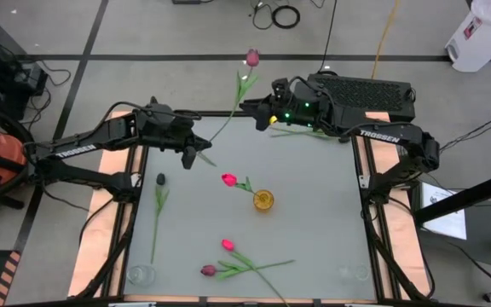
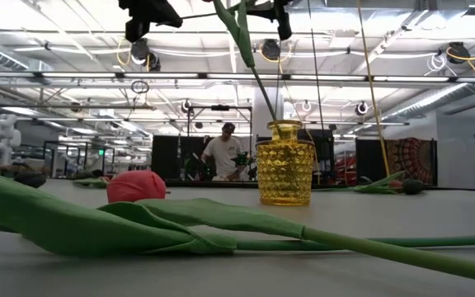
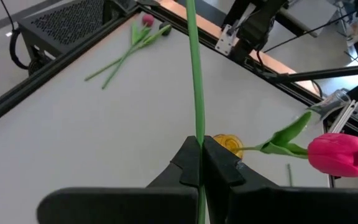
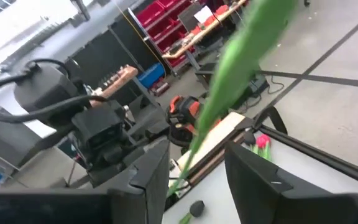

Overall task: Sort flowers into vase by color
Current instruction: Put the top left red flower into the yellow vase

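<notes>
So the left gripper is pinched tight on the stem of a pink tulip, and from its wrist cam you can see the green stem running straight out between the closed fingers. The right gripper sits higher up the same stem, near the leaf, with its fingers spread and the stem just passing between them, not clamped. Looks to me like a handover mid-air, with the left still owning the flower.

Next move, I'd guess: right gripper closes on the stem, then left lets go, with the flower meant for the yellow vase, which stands near the table's middle, well apart from the held flower. That mouth is narrow, so aim matters.

Other flowers are around: a pink one already in the vase, a dark one on the left.
</notes>
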Tool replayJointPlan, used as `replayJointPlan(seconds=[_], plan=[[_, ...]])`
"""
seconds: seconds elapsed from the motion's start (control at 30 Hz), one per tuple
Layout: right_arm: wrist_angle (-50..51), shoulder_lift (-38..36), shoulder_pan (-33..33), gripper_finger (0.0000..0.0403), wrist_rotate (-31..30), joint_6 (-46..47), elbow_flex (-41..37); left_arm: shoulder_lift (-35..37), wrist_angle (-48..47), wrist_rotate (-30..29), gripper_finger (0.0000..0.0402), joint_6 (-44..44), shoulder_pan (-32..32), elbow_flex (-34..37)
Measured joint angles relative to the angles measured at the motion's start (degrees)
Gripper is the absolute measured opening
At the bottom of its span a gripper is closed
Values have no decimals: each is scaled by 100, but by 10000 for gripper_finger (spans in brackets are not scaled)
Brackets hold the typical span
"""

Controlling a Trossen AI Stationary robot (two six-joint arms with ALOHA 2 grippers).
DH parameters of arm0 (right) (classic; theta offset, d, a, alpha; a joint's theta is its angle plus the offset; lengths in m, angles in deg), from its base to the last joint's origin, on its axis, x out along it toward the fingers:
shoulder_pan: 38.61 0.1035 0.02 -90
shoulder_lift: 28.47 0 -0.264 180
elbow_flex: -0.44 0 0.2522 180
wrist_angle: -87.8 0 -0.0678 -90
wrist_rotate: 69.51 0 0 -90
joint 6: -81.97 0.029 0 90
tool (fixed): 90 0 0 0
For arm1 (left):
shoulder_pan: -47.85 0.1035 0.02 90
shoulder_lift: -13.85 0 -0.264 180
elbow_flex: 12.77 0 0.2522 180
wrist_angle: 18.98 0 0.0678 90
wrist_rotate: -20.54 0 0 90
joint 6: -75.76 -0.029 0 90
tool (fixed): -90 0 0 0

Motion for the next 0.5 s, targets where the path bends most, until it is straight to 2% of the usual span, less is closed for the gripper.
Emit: replayJointPlan(seconds=[0.2,0.5], plan=[[-105,0,-4,146,-23,58,0,0,-2,14,3,-39,0,0],[-367,1,-4,146,-78,154,0,0,5,364,3,-202,-2,0]])
